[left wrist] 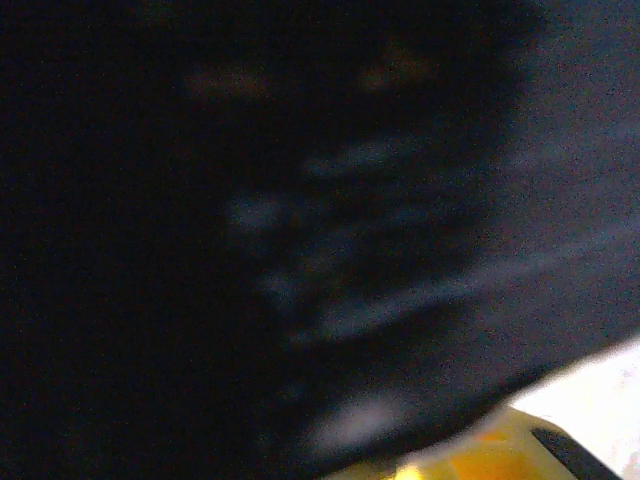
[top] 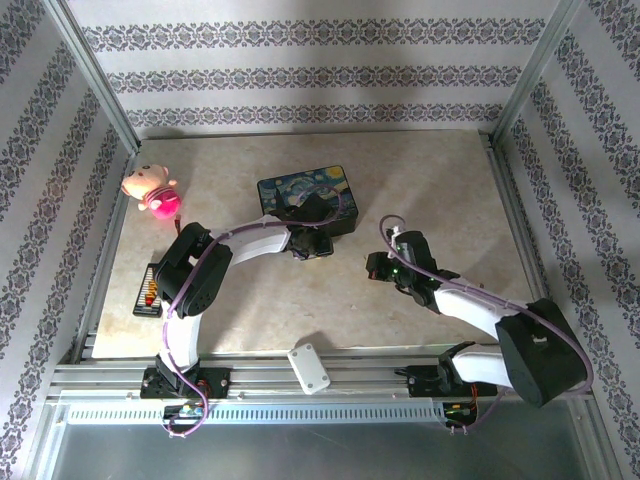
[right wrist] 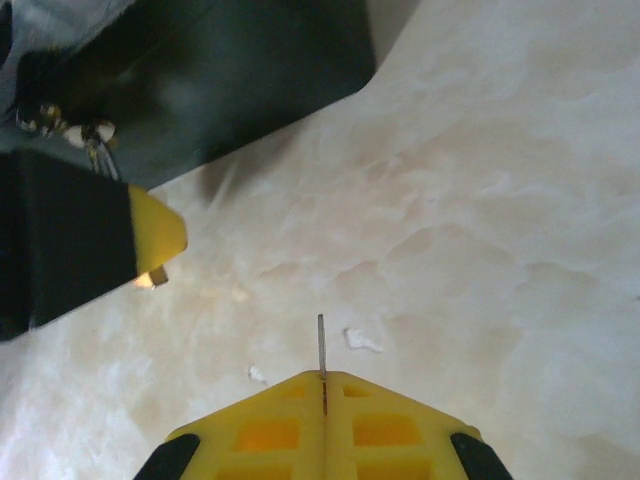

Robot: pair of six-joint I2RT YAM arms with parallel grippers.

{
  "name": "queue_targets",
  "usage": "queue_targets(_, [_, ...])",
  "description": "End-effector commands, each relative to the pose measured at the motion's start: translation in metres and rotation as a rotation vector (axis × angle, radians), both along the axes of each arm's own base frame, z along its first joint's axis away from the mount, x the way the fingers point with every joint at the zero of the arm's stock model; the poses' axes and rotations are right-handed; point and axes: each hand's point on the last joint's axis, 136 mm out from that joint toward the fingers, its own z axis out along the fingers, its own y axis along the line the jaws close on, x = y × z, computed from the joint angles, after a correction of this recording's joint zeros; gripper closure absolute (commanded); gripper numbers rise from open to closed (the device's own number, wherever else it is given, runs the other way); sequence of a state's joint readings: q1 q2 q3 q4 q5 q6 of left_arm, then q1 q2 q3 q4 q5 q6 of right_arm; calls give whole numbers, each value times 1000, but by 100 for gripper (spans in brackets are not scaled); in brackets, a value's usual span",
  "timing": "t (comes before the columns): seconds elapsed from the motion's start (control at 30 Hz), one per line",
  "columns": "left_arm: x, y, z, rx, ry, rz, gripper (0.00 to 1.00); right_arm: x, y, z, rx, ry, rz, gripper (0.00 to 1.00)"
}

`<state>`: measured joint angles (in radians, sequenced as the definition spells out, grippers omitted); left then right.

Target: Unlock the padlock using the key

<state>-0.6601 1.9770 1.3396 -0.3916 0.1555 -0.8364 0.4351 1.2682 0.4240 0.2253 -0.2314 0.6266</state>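
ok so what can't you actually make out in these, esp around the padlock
- Top view: the padlock cannot be picked out; the left gripper and its arm crowd the spot by the dark blue tin.
- Right wrist view: shiny bits may be it, but are too small and blurred.
- Left wrist view: dark close-up blur, one yellow fingertip; open or shut unknown.
- Right wrist view: the key is an edge-on sliver in the shut right gripper; teeth unreadable.

The key (right wrist: pixel 321 345), a thin silvery blade, juts from between the right fingers (right wrist: pixel 270 430). The brass padlock (right wrist: pixel 153 277) barely peeks from under the left fingers (right wrist: pixel 155 232).
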Motion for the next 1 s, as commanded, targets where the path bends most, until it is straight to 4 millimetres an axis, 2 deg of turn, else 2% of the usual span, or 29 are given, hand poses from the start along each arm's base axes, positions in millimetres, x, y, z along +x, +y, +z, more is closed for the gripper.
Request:
queue_targets(0.0, [13, -11, 12, -109, 4, 48, 66, 0, 23, 11, 78, -73, 93, 100])
queue_targets(0.27, [21, -13, 18, -163, -32, 82, 66, -1, 54, 3, 143, -97, 200, 100])
queue_targets(0.43, [24, -16, 19, -210, -37, 107, 67, 1, 68, 3, 150, -142, 207, 100])
queue_targets(0.53, [27, -16, 20, -228, -44, 124, 67, 4, 70, 5, 145, -170, 188, 100])
queue_targets(0.73, [33, -18, 26, -260, -58, 150, 67, 9, 61, 2, 129, -208, 124, 100])
queue_targets(0.97, [33, -19, 24, -284, -40, 170, 67, 18, 68, 0, 185, -242, 112, 100])
